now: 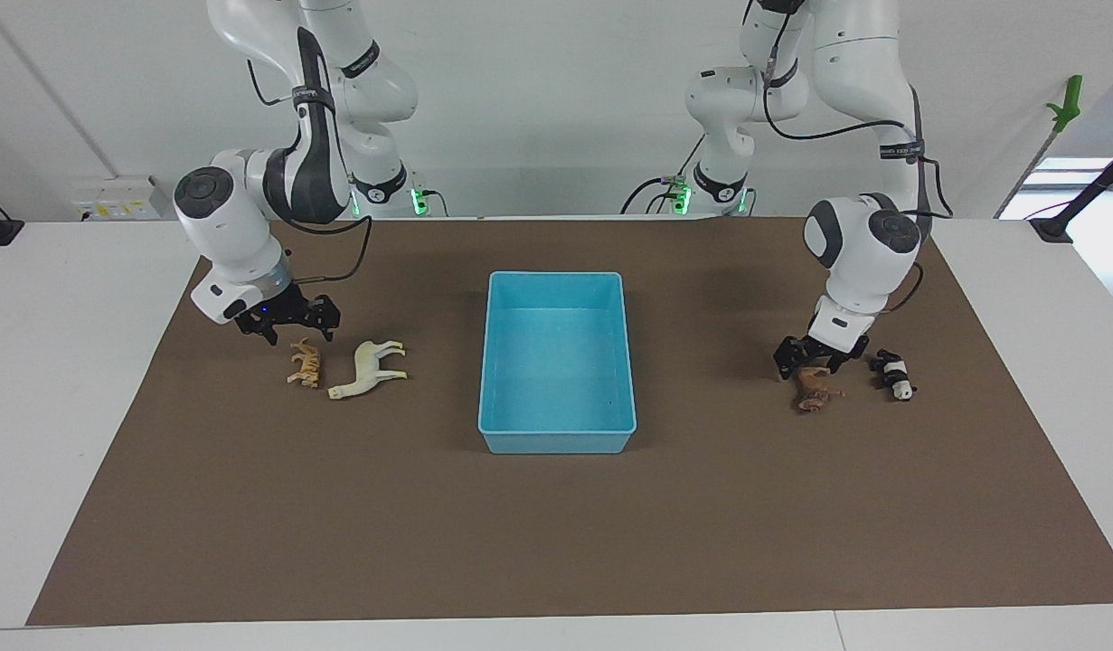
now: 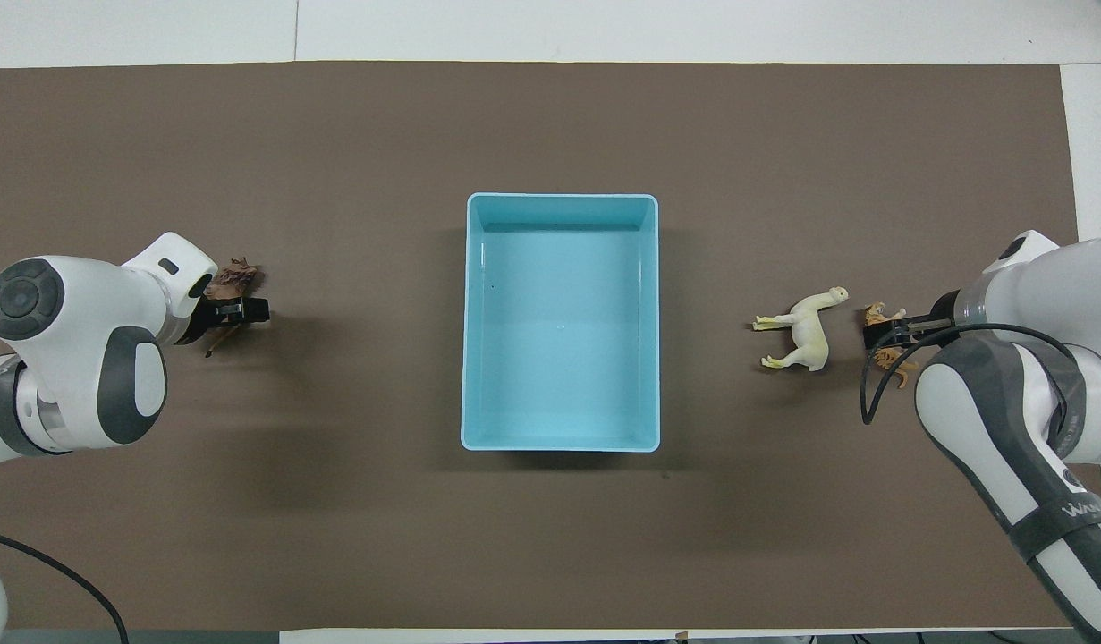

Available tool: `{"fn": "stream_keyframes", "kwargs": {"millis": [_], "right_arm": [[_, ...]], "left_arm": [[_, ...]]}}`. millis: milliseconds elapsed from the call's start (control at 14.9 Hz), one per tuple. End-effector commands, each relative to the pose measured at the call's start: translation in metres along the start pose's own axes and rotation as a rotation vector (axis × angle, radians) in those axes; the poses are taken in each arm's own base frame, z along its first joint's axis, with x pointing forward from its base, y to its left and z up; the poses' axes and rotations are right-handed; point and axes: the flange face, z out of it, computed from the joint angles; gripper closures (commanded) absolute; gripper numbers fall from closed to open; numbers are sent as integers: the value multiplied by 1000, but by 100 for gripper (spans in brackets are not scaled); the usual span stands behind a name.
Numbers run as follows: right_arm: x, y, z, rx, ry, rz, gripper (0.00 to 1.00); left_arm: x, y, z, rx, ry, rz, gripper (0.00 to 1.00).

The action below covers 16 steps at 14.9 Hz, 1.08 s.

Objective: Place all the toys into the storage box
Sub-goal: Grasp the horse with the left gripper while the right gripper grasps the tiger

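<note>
Your left gripper [image 1: 807, 360] sits low over the brown animal [image 1: 815, 392], fingers apart around it, not yet clamped; the panda [image 1: 893, 374] lies just beside, toward the left arm's end of the table. Your right gripper [image 1: 289, 324] hangs spread over the tiger [image 1: 305, 363]. Bring each one straight down, centred on the body, and close across the narrow width. The white animal [image 1: 369, 369] lies on its side next to the tiger, long axis running front to back across the table, neck pointing away from the empty box [image 1: 556, 282] in the middle.
</note>
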Motion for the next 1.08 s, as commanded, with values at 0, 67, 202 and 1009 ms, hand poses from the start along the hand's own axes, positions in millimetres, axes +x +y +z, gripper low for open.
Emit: {"fn": "stream_keyframes", "kwargs": {"millis": [0, 67, 202, 1009], "right_arm": [[-6, 3, 17, 11, 22, -8, 0], [-6, 3, 21, 10, 33, -4, 0], [-9, 2, 33, 5, 61, -11, 0], [-8, 16, 68, 7, 53, -13, 5]], "left_arm": [[-2, 4, 5, -1, 10, -14, 0], [-2, 4, 5, -1, 10, -14, 7], [3, 2, 3, 0, 16, -17, 28], [37, 101, -102, 10, -132, -209, 100]]}}
